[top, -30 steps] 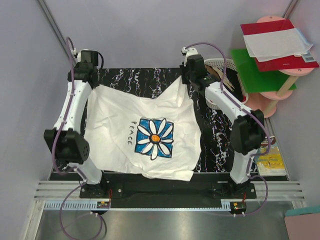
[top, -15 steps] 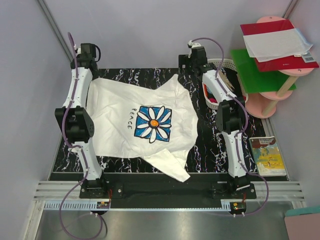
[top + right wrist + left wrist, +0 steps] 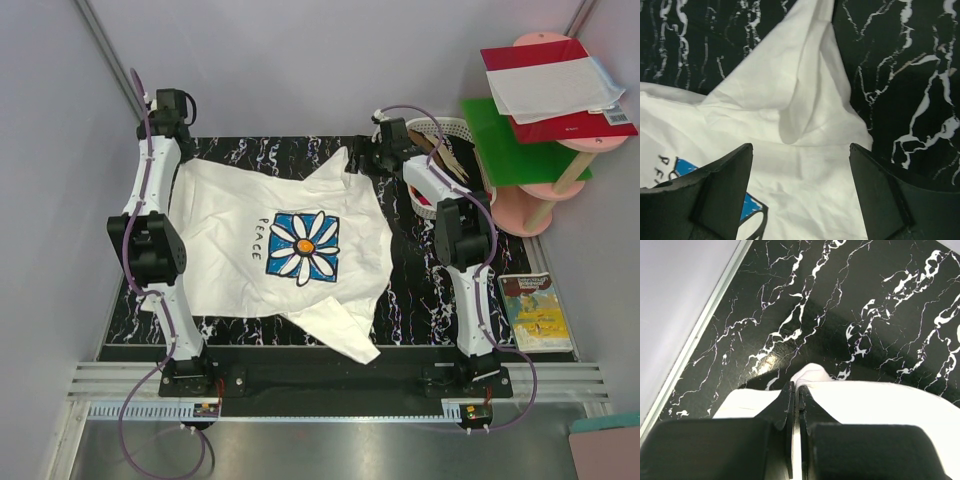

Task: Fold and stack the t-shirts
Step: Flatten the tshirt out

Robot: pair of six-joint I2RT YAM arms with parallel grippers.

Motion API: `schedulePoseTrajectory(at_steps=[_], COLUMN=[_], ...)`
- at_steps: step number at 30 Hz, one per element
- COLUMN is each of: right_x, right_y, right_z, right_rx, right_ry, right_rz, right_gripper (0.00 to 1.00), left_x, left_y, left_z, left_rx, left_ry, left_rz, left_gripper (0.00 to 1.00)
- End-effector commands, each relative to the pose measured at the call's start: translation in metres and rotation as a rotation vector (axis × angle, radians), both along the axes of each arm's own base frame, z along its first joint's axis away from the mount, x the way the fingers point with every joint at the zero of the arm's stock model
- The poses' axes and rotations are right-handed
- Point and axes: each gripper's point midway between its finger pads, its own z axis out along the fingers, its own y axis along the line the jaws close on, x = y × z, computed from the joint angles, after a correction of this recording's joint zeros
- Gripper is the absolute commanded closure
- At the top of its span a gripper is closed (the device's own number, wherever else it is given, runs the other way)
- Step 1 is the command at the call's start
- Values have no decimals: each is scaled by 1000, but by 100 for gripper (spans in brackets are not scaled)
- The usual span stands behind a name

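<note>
A large white t-shirt (image 3: 225, 265) with a blue square daisy print (image 3: 306, 247) and the black word PEACE lies spread on the black marbled table (image 3: 420, 300). One sleeve trails toward the near edge. At the far left corner my left gripper (image 3: 173, 152) is shut on a fold of the shirt's edge; the left wrist view shows white cloth (image 3: 880, 405) pinched between the closed fingers of my left gripper (image 3: 796, 390). My right gripper (image 3: 380, 163) hovers open over the shirt's far right corner. In the right wrist view the cloth (image 3: 805, 125) lies loose under my right gripper (image 3: 800, 165), whose fingers are spread wide. No other t-shirts are in view.
A white plastic basket (image 3: 447, 128) stands just beyond the right arm at the table's back right. Past it, a pink stand holds a green sheet (image 3: 510, 140) and a red folder with white paper (image 3: 552, 85). A book (image 3: 538, 312) lies right of the table.
Both arms moved down toward the table, lowering the shirt. The right gripper let go of its corner and opened. The left gripper kept its hold.
</note>
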Motion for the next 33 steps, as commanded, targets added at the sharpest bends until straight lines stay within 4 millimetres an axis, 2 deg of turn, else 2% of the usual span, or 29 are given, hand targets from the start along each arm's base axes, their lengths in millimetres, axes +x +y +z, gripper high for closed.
schedulePoseTrajectory(at_steps=[1,4,7,9,10,12,13,17,27,31,33], right_x=[4,3,3,2,4,3,3,4,2,2,1], right_y=[31,43,56,63,67,72,77,80,72,73,74], right_z=[77,81,75,59,61,47,47,29,11,1,-5], right_rx=[156,182,196,202,209,209,209,203,151,152,153], right_ry=[-137,-150,-135,-96,-97,-67,-69,-26,9,24,38], right_rz=[58,86,101,108,113,117,123,120,86,88,90], right_gripper=[14,14,14,15,15,16,16,20,22,29,29], left_x=[9,9,9,8,9,9,9,9,8,9,9], left_y=[-2,-2,-2,-1,0,0,0,1,2,3,3], left_z=[-2,-4,-8,-10,-10,-12,-13,-15,-20,-21,-23], left_rx=[-13,-15,-12,-8,-8,-7,-5,0,5,8,9], left_ry=[-29,-24,-16,-12,-11,-6,-6,2,13,15,18], left_rz=[-9,-12,-11,-11,-10,-12,-12,-11,-8,-8,-7], left_gripper=[100,100,100,100,100,100,100,100,100,100,100])
